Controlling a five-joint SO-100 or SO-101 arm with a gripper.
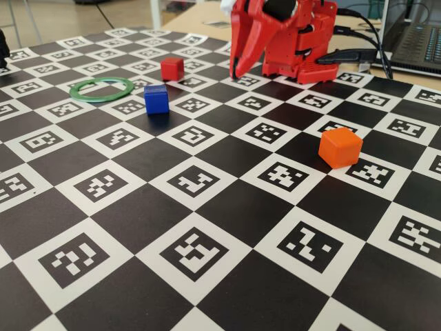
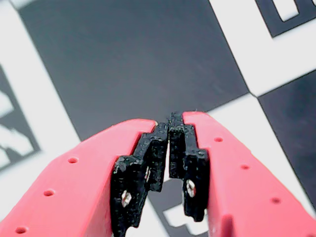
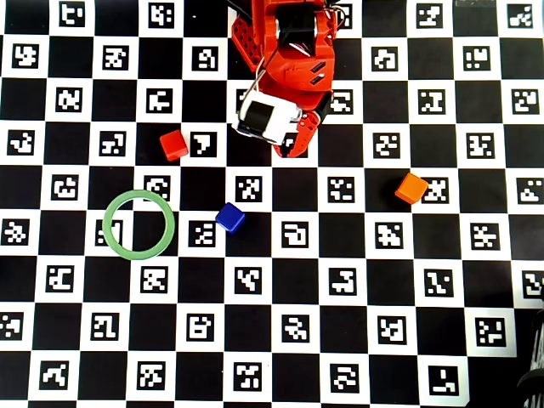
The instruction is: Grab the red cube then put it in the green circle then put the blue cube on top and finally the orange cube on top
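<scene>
Fingers (image 2: 169, 123) clenched, empty, tips just above the surface (image 1: 227, 227); blue cube near, red cube farther.

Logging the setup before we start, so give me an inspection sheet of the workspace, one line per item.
Surface: black-and-white checkered marker board, flat.
Job's things: red cube, blue cube and orange cube lie apart on the board; green circle holds nothing.
Clutter: nothing seen.
Gripper: gripper shut, empty, low over the board near the arm's base.
Cables: black cables run behind the base in the fixed view.
Surroundings: laptop on a wooden table beyond the board.
</scene>
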